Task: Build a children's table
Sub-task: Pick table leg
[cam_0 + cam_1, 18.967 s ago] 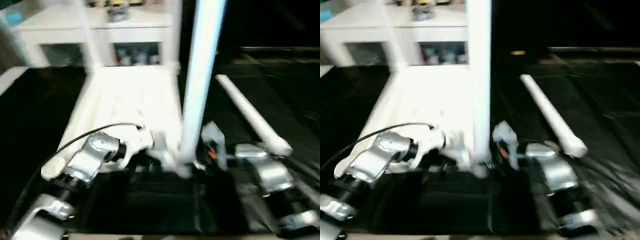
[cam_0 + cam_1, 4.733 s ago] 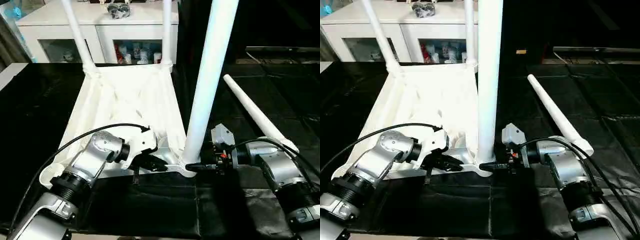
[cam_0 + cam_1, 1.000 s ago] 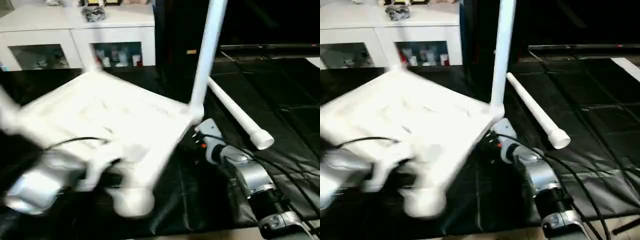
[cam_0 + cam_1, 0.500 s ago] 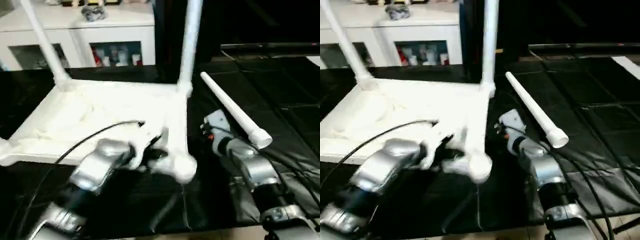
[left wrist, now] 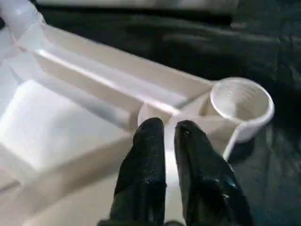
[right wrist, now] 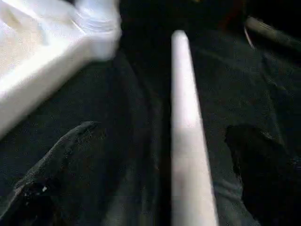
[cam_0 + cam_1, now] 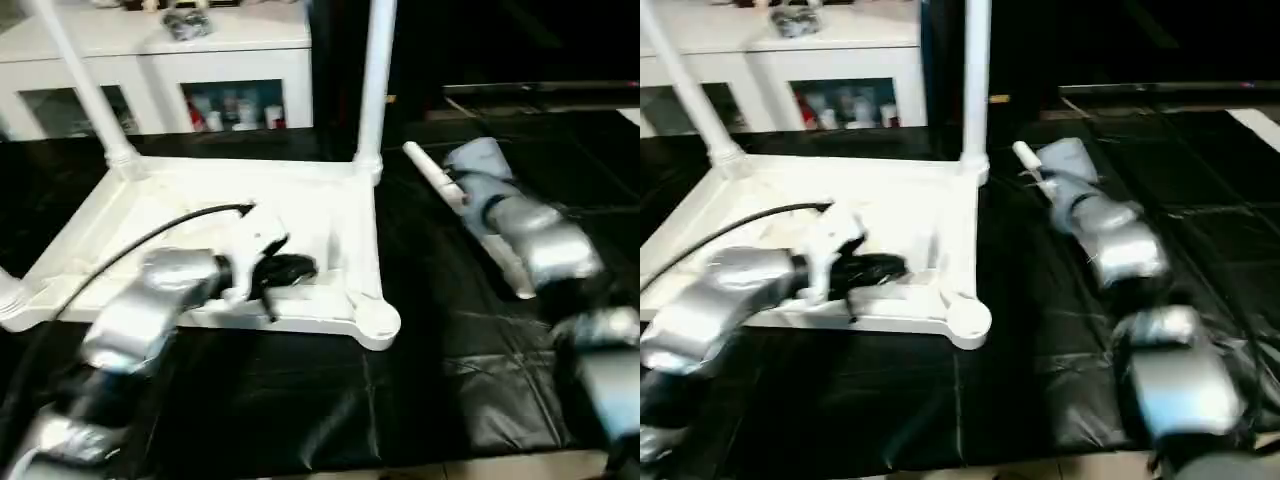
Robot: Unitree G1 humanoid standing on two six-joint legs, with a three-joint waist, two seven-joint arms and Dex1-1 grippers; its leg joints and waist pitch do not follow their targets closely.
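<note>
The white table top lies upside down on the black cover. Two white legs stand upright in its far corner sockets. The near right socket is a bare round ring, also in the left wrist view as the socket. My left gripper is above the table top near that socket, its fingers slightly apart and holding nothing. A loose leg lies on the cover right of the table. My right gripper is open and straddles it, one finger on each side.
A white cabinet with glass doors stands behind the table top. The black cover reaches to the front edge and far to the right. My right gripper hangs over the loose leg.
The table top has swung round and settled flat, its bare socket now near right. My right arm has moved away from the table and out over the loose leg.
</note>
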